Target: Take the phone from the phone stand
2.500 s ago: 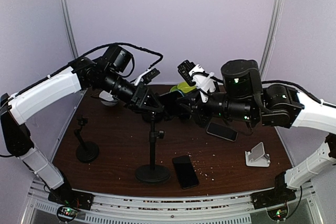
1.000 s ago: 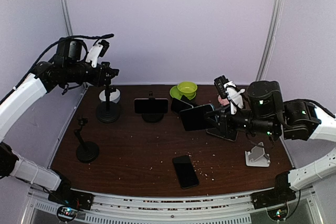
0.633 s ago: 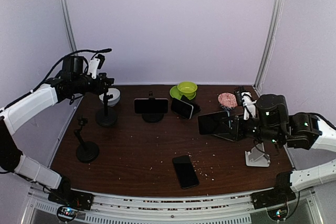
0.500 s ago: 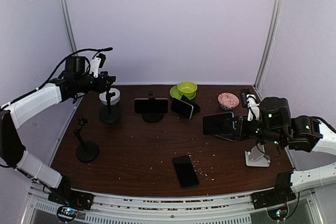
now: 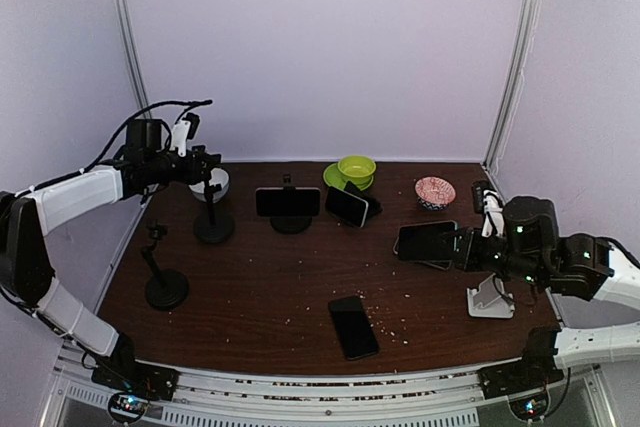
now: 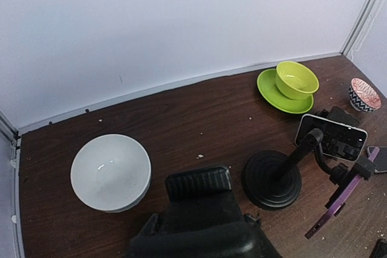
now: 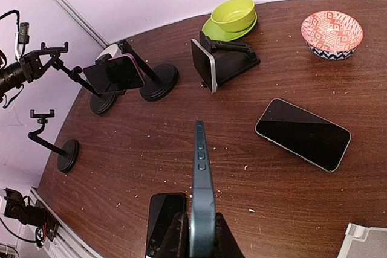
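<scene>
My right gripper (image 5: pixel 463 247) (image 7: pixel 199 226) is shut on a dark blue-grey phone (image 5: pixel 426 241) (image 7: pixel 202 167). It holds the phone well above the right side of the table, seen edge-on in the right wrist view. A black phone stand (image 5: pixel 213 228) (image 7: pixel 103 102) with a round base and thin pole stands at the back left. My left gripper (image 5: pixel 199 164) grips the stand's top clamp. The left wrist view shows only one ribbed finger pad (image 6: pixel 198 183); the clamp is hidden below it.
White bowl (image 5: pixel 211 184) (image 6: pixel 110 172) sits behind the stand. Another stand holds a purple-cased phone (image 5: pixel 288 202). A small stand (image 5: pixel 165 287), green bowl (image 5: pixel 356 167), propped phone (image 5: pixel 347 205), patterned bowl (image 5: pixel 434 191), white stand (image 5: pixel 490 299) and flat phones (image 5: pixel 353 326) (image 7: pixel 302 134) lie around.
My right gripper has carried the phone rightward and lower. The left arm swung the stand from mid-table to the back left, then dropped lower with it.
</scene>
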{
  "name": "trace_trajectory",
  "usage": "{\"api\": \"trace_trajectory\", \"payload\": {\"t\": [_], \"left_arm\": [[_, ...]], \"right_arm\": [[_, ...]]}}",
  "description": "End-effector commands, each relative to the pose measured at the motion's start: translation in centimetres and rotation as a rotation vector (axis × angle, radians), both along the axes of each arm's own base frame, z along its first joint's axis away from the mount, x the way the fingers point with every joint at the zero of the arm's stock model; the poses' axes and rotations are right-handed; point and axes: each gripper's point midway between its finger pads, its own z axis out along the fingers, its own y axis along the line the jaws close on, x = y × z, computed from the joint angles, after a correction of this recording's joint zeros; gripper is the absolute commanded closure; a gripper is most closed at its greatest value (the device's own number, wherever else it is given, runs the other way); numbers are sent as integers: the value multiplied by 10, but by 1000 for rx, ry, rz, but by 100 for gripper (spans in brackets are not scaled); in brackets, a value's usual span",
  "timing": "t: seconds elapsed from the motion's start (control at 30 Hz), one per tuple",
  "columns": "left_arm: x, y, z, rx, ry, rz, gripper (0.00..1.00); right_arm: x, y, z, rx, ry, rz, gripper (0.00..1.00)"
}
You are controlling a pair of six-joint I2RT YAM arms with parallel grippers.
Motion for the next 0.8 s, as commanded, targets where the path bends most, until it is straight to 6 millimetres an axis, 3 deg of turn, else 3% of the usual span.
{"api": "trace_trajectory", "payload": {"t": [0.0,0.2,0.47,0.7,0.77], "left_arm": [[-2,-8,18,-57,-46,-46,62],[-13,0,19,-16,-40,-29,35],[-28,11,42,49,-35,-3,25],[-46,32,76,82,-76,91,24],[-53,38,88,66,-98,124,19]], "right_arm": [[4,2,16,100,-33,-17,100],[6,-3,-3,118,12,-27,100],[11,-4,-26,150,92,-30,100],[11,0,-36,169,154,-7,100],[10,2,-40,175,186,6,100]]}}
